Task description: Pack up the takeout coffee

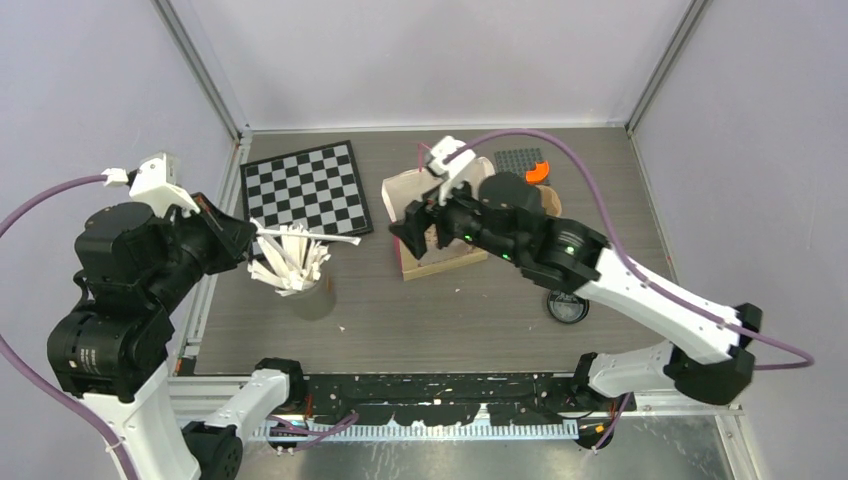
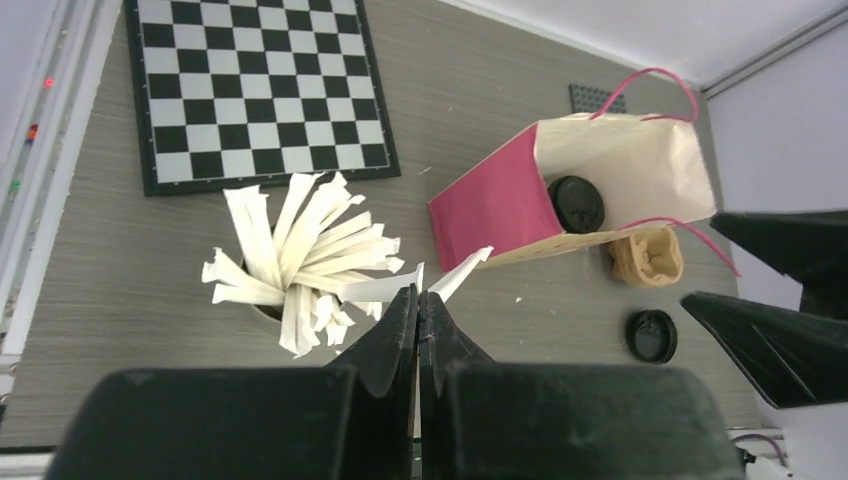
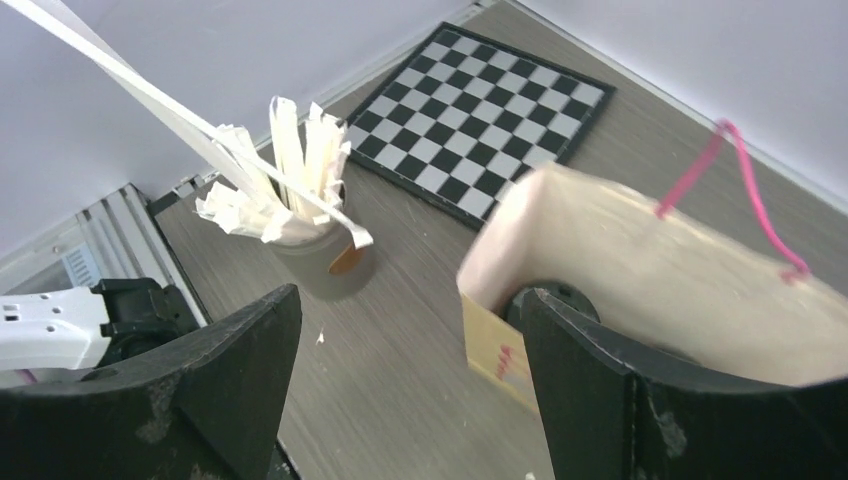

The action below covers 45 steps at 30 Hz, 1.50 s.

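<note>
Your left gripper point(image 2: 419, 298) clamps a white stick point(image 2: 462, 270). The right gripper point(image 3: 410, 300), jaws apart beside the bag point(image 2: 490, 205), may shove it.

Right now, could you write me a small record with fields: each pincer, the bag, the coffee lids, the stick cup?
left pincer: shut on a white stick, beside the grey cup of sticks
right pincer: open, at the bag's mouth
bag: pink outside, cream inside, open
inside bag: two black lids, seen from above
table: third black lid near the bag; cup beneath not discernible
brown carrier: beside the bag
</note>
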### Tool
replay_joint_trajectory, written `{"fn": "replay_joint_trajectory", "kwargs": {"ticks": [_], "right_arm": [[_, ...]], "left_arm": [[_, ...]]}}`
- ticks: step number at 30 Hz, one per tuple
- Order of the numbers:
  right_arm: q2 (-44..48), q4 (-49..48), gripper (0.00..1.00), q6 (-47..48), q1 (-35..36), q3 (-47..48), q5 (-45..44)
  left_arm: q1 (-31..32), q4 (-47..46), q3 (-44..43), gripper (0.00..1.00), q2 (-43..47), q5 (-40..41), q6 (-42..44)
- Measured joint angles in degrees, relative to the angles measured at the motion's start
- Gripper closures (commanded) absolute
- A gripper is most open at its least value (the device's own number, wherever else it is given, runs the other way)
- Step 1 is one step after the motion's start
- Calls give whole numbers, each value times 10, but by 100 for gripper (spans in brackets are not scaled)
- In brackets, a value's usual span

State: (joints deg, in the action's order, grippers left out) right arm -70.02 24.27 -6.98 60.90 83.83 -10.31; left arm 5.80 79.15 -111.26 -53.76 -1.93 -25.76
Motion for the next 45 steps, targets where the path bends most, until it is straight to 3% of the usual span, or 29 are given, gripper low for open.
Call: {"fn": "replay_joint_trajectory", "kwargs": {"ticks": [8,16,24,34,37,41,45], "right_arm": [[-114,-80,16,88,0,41,76],[-184,-124,16,121,1,85,161],[-240,-129,18,175,14,123,238],[-318,-130,23,249,86,137,235],[-338,-144,34,267,89,137,217],[-355,-165,58,282,86,137,195],[-365,-176,75,288,83,137,180]], "left_arm": [[0,63,-8,100,-33,34,57],[0,48,111,100,22,49,79],[0,14,120,100,28,39,61],[0,3,133,100,28,12,50],[0,4,143,100,28,3,50],[0,4,160,100,28,-7,50],[0,4,176,100,30,-11,50]]}}
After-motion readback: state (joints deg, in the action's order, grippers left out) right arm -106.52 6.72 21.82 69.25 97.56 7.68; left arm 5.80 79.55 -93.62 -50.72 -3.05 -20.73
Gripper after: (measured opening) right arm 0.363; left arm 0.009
